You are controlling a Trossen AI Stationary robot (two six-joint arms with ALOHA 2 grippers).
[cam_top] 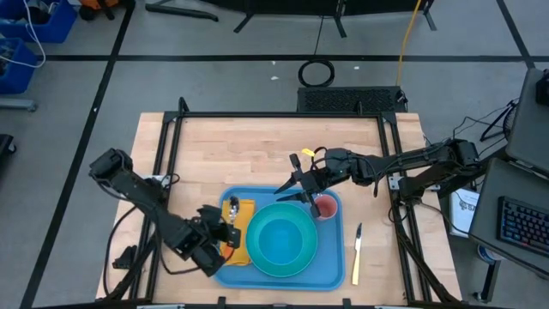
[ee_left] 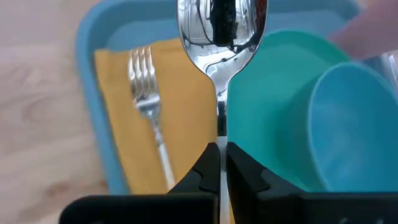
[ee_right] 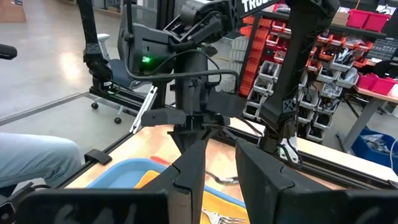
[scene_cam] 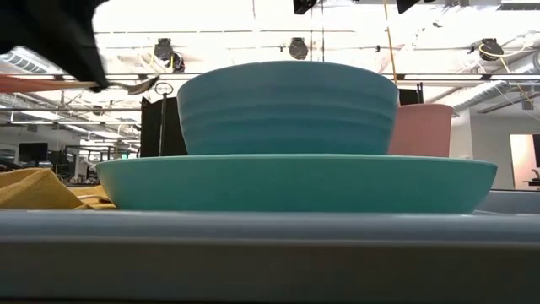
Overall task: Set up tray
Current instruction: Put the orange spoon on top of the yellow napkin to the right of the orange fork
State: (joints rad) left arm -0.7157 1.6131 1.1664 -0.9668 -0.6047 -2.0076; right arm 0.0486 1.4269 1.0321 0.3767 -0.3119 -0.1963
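Tray (cam_top: 336,273), blue and broad, lies on the table's (cam_top: 257,146) near edge; judged stiff, light, slick plastic, best gripped by its low rim. On it sits a turquoise plate (cam_top: 257,257) carrying a blue bowl (cam_top: 281,240), a pink cup (cam_top: 325,207) behind, a yellow napkin (ee_left: 186,112) with fork (ee_left: 146,99) alongside. Left gripper (ee_left: 219,163) pinches a spoon (ee_left: 222,31) above the napkin. Right gripper (cam_top: 296,182) hovers by the cup, fingers part open, empty. A knife (cam_top: 357,251) lies just beside the tray.

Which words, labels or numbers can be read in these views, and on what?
"TRO", cut off by the picture's edge: white letters on the left arm, right wrist view.
Printed sheet beside the table, high view: too small to read.
Nothing readable on the tray or dishes.
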